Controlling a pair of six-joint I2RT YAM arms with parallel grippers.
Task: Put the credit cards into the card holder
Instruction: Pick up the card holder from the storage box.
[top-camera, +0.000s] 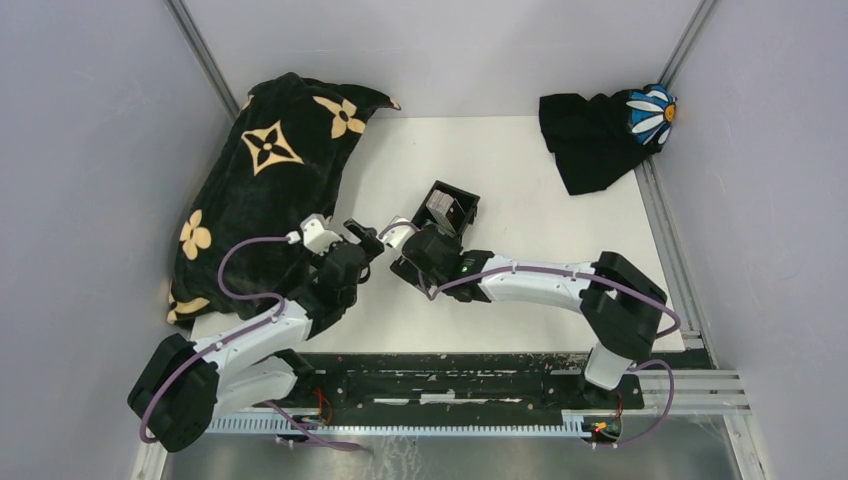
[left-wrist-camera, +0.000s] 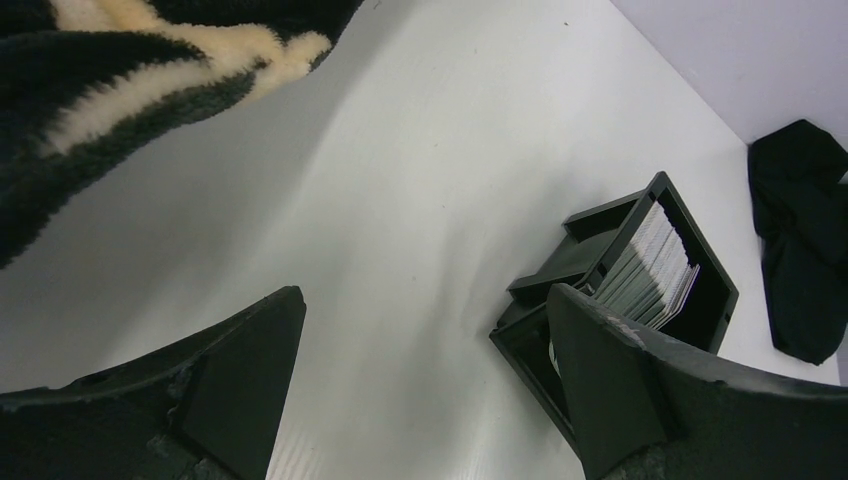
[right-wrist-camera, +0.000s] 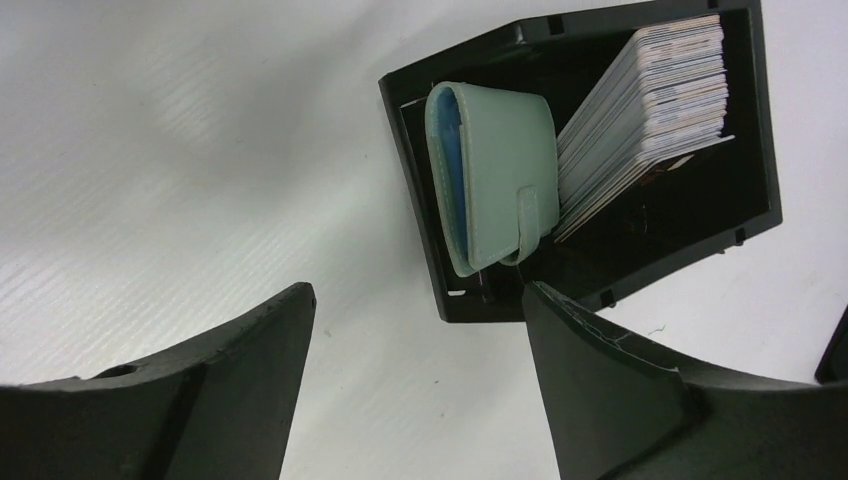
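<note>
A black box lies mid-table, and a stack of credit cards (right-wrist-camera: 650, 100) stands on edge inside it (right-wrist-camera: 762, 130). Beside the stack, the pale green card holder leans in the same box. My right gripper (right-wrist-camera: 420, 320) hovers just short of the box's near corner, open and empty; from above it (top-camera: 412, 243) sits at the box's near-left side. My left gripper (left-wrist-camera: 425, 330) is open with only bare table between its fingers. The box (left-wrist-camera: 718, 290) and the cards (left-wrist-camera: 650, 270) lie to its right, partly behind its right finger (left-wrist-camera: 610, 380).
A big black blanket with tan flowers (top-camera: 260, 190) covers the table's left side and shows at the top left of the left wrist view (left-wrist-camera: 120, 90). A black cloth with a white daisy (top-camera: 600, 135) lies in the far right corner. Grey walls enclose the table.
</note>
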